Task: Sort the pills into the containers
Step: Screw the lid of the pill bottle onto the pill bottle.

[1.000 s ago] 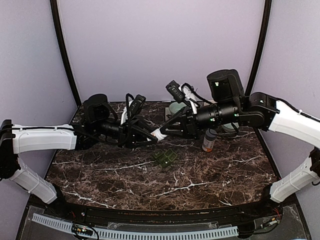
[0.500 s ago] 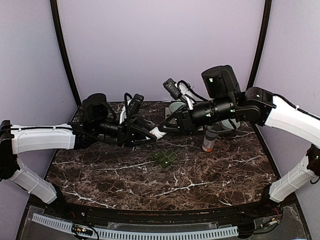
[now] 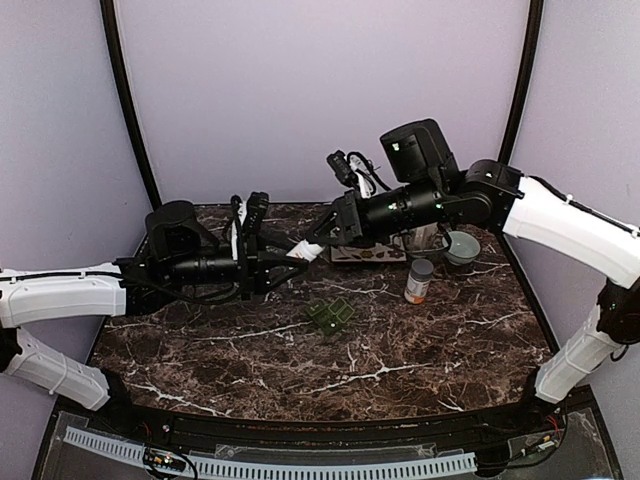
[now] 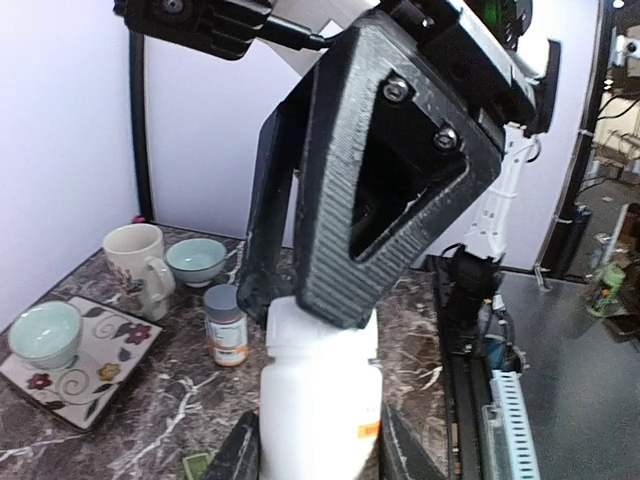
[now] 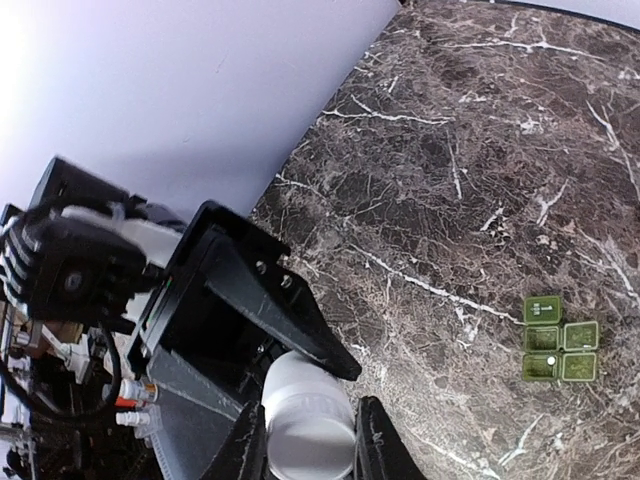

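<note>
**1. Position of the work.** The pill organiser (image 3: 331, 316) lies on the marble table (image 3: 200, 350), near its middle and in front of both grippers. It has not moved over the last second.

**2. Change.** The white pill bottle (image 3: 305, 250) is held in the air between the two arms. It now sits further back than a second ago. The right arm has moved left and the left arm has drawn back. The bottle is now above and to the left of the organiser, well clear of it.

**3. Grip.** The left gripper (image 4: 322, 455) is clamped on the bottle body. The right gripper (image 5: 308, 445) is clamped on the cap (image 5: 305, 425). The cap appears seated.

**4. Consequence.** Probably the opening step is in hand. No pouring is possible until the cap comes off and the bottle is brought back over the organiser.

**5. Containers.** The right wrist view shows the organiser as a cluster of square green compartments. One holds a small pale speck, possibly a pill. The others are too small to read.

**6. Surroundings.** An amber bottle (image 4: 225, 325) with a grey cap stands unopened to the right. Beyond it are a mug (image 4: 135, 260), a pale bowl (image 4: 195, 262) and a second bowl (image 4: 45, 335) on a floral plate (image 4: 100, 375). No contents are visible in them.
</note>
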`<state>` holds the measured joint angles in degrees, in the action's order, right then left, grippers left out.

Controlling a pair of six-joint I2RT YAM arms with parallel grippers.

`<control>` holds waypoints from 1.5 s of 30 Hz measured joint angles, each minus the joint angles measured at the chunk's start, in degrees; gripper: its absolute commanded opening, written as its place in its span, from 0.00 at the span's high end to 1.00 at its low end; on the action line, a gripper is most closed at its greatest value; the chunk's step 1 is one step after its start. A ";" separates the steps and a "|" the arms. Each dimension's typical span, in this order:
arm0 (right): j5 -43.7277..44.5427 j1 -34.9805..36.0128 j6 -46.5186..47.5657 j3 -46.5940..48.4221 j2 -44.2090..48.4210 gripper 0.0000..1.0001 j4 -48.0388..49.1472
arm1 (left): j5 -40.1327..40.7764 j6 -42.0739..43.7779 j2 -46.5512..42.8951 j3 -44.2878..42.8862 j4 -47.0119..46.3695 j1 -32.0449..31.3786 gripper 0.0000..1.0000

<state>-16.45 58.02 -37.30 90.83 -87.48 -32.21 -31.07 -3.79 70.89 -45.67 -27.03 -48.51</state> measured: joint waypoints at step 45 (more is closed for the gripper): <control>3.37 -2.08 10.21 -5.70 8.50 0.42 -0.70 | 0.28 1.99 3.28 -6.47 -2.78 -0.50 1.00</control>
<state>-13.08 55.94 -27.09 85.12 -78.98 -32.91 -30.79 -1.80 74.17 -52.14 -29.80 -49.01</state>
